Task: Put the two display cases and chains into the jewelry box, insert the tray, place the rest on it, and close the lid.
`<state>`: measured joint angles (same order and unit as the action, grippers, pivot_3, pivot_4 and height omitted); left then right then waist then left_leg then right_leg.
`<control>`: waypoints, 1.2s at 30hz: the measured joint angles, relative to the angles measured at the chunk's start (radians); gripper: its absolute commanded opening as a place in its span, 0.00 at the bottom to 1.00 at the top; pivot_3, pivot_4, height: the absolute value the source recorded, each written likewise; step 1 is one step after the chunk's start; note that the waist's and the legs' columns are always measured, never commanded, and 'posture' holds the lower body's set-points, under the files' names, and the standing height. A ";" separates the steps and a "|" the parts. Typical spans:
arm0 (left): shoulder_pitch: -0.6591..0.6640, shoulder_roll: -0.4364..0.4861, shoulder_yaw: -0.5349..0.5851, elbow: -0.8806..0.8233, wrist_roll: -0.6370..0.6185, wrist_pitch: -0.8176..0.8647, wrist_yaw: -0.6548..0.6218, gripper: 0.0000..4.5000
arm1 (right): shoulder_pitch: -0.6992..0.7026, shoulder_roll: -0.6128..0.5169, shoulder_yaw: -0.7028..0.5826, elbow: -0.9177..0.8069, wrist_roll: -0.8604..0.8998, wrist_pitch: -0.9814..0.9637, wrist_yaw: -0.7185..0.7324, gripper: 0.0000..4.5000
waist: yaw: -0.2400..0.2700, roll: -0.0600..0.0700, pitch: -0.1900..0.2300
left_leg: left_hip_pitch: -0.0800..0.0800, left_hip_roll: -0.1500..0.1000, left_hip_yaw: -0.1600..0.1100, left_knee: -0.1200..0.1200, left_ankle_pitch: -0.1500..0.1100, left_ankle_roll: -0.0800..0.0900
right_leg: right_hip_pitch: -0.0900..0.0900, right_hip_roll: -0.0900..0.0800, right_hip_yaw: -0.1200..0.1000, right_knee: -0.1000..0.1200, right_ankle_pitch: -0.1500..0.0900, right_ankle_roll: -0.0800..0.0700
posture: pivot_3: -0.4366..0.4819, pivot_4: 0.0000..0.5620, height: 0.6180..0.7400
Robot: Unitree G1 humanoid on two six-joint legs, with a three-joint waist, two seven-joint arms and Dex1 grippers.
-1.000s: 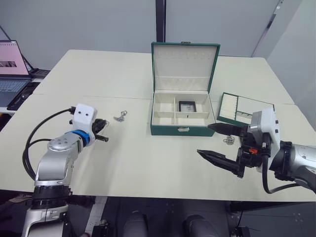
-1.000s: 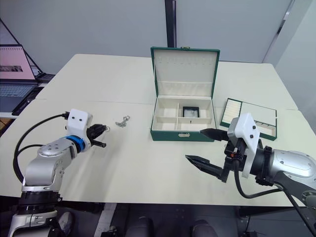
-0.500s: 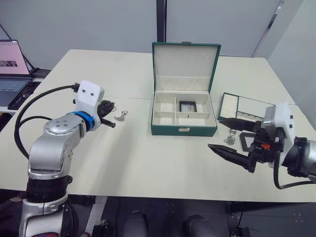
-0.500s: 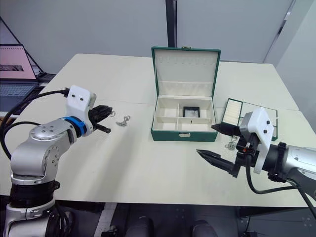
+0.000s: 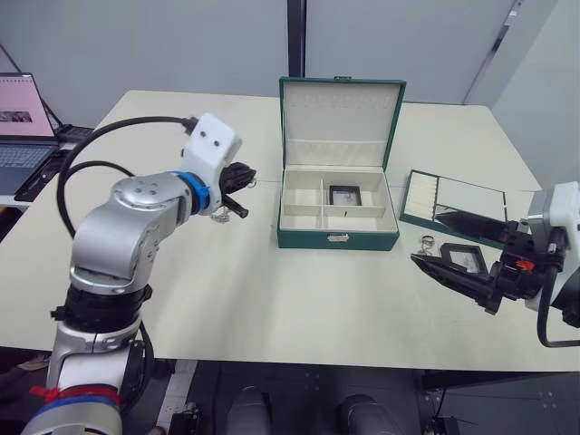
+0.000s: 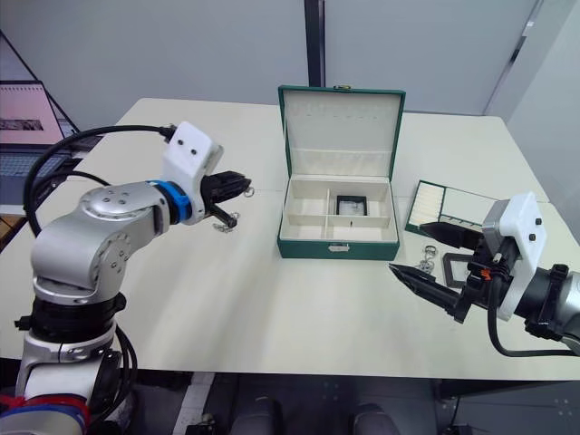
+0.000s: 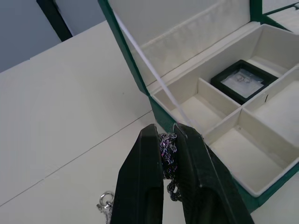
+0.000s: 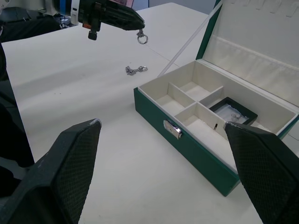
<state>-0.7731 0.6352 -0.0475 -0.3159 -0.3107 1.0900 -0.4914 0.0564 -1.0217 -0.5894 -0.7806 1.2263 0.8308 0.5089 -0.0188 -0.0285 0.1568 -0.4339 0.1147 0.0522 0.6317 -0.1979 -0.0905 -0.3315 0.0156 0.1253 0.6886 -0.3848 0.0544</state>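
Observation:
The dark green jewelry box (image 5: 337, 237) stands mid-table with its lid (image 5: 340, 118) upright. One display case (image 5: 343, 195) lies in a rear compartment and is seen again as the display case (image 7: 240, 79). My left gripper (image 5: 245, 179) hovers just left of the box, shut on a chain (image 7: 168, 151) that dangles from its fingers. Another chain (image 6: 225, 220) lies on the table below it. My right gripper (image 5: 424, 234) is wide open, right of the box. Beside it lie the second display case (image 5: 464, 260) and a small chain (image 5: 426, 241). The tray (image 5: 453, 201) rests behind them.
A laptop (image 5: 23, 118) sits at the table's far left edge. The table's seam runs across behind the left gripper. Bare tabletop (image 5: 299, 299) stretches in front of the box.
My left gripper rose and travelled right to the box with a chain in it. My right arm drew back to the right, uncovering the display case and chain by the tray.

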 measured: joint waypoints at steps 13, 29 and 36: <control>-0.143 -0.164 -0.153 0.174 0.084 -0.014 0.068 0.03 | 0.051 0.011 -0.038 0.001 0.006 0.002 -0.011 1.00 | 0.008 0.000 0.000 | 0.000 -0.001 0.000 0.000 0.000 0.000 | 0.000 0.000 0.001 -0.001 0.000 0.000 | 0.48 0.27 1.00; -0.247 -0.385 -0.203 0.626 0.246 -0.304 0.132 0.03 | 0.028 0.024 -0.036 0.007 0.024 -0.009 -0.059 1.00 | 0.019 0.000 0.000 | -0.001 -0.001 0.000 -0.001 0.000 0.000 | 0.000 0.000 0.001 -0.001 0.000 0.000 | 0.48 0.27 1.00; -0.287 -0.428 -0.203 0.812 0.297 -0.430 0.135 0.03 | 0.021 0.024 -0.032 0.007 0.023 -0.011 -0.075 1.00 | 0.019 0.000 0.000 | -0.001 -0.001 0.000 -0.001 0.000 0.000 | 0.000 0.000 0.001 -0.002 0.000 0.000 | 0.48 0.27 1.00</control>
<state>-1.0604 0.2074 -0.2504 0.4965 -0.0138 0.6604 -0.3564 0.0778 -0.9974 -0.6215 -0.7734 1.2497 0.8199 0.4339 0.0000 -0.0289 0.1573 -0.4348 0.1132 0.0526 0.6303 -0.1978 -0.0905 -0.3315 0.0155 0.1258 0.6868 -0.3847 0.0545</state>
